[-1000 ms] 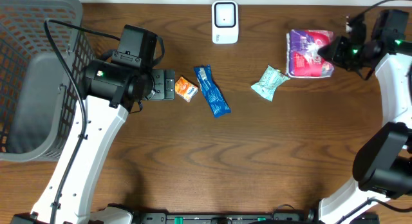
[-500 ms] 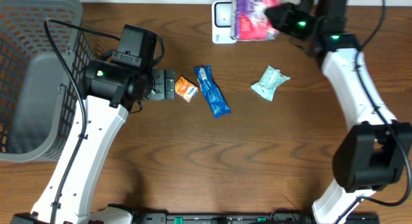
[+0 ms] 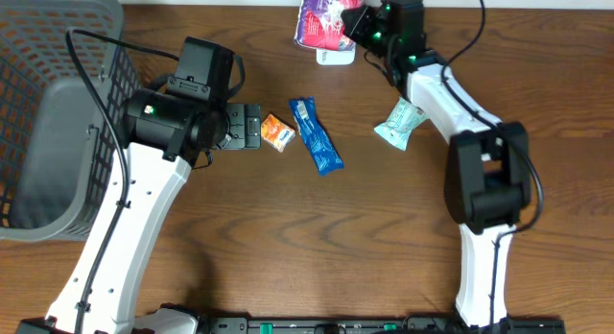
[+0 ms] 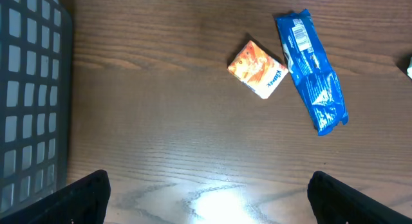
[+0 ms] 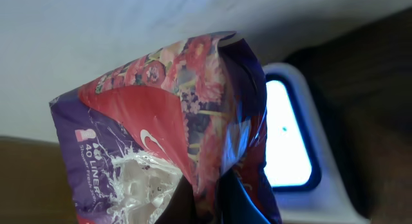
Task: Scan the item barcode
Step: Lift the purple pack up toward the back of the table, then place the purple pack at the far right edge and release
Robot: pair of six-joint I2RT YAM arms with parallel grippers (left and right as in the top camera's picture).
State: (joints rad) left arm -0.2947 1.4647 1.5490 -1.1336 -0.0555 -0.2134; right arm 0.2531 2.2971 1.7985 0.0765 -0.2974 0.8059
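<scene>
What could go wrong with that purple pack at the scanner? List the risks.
1. No barcode shows on the purple flowery plastic pack; it may face away from the white scanner, so the scan may miss.
2. The right jaws pinch soft, crumpled film; the pack could sag or slip.

The overhead camera looks straight down from high above the whole table point(image 3: 288, 238), basket point(image 3: 38, 46) included. The left wrist camera also faces down, nearer the wood, sharing the orange packet point(image 4: 257, 68) and blue packet point(image 4: 312, 73) with it. The right wrist camera sits very close to the purple pack point(image 5: 161, 140), facing the white scanner point(image 5: 290, 134); overhead shows both at the far edge.
</scene>
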